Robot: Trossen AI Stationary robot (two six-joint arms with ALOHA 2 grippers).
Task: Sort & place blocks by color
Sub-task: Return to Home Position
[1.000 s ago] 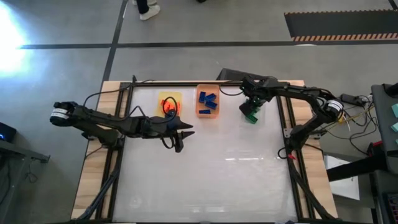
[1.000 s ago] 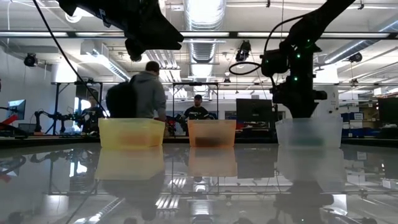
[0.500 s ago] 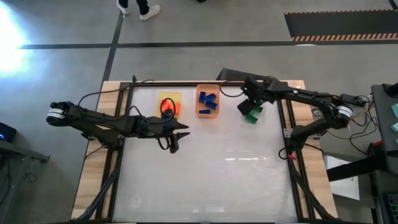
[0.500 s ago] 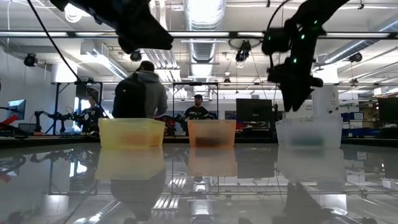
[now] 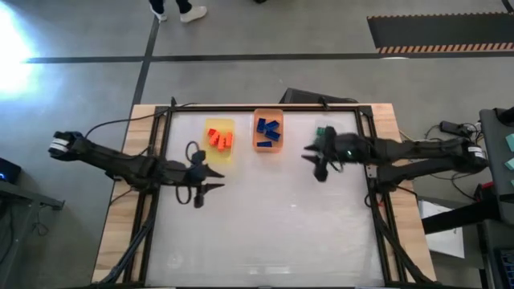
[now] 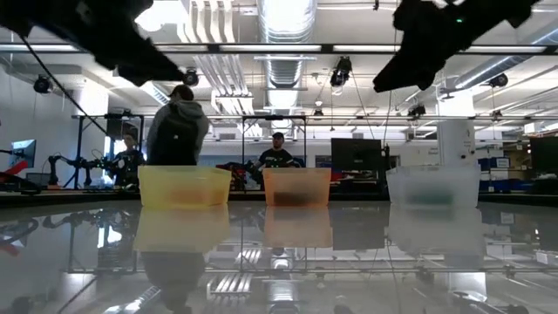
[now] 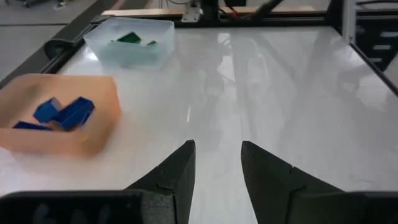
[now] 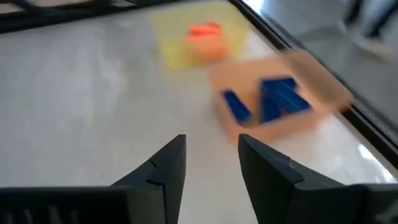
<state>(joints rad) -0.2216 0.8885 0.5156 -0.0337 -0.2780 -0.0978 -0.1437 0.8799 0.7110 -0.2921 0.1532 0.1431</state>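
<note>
Orange blocks (image 5: 218, 138): several small bricks, clustered side by side, lying in yellow tray (image 5: 218, 155), left of row at table's far edge. Blue blocks (image 5: 267, 130): several, jumbled at angles in orange tray (image 5: 281, 120), middle. Green blocks (image 7: 130, 38): at least two, lying in clear tray (image 7: 127, 57), right end.

On the table (image 5: 265, 217), three trays stand in a row along the far edge, apart from one another. The left tray (image 5: 218, 156) holds one group of blocks (image 5: 218, 138), the middle tray (image 5: 268, 112) a second group (image 5: 267, 128), the right tray (image 6: 432, 186) a third group (image 7: 130, 38).
</note>
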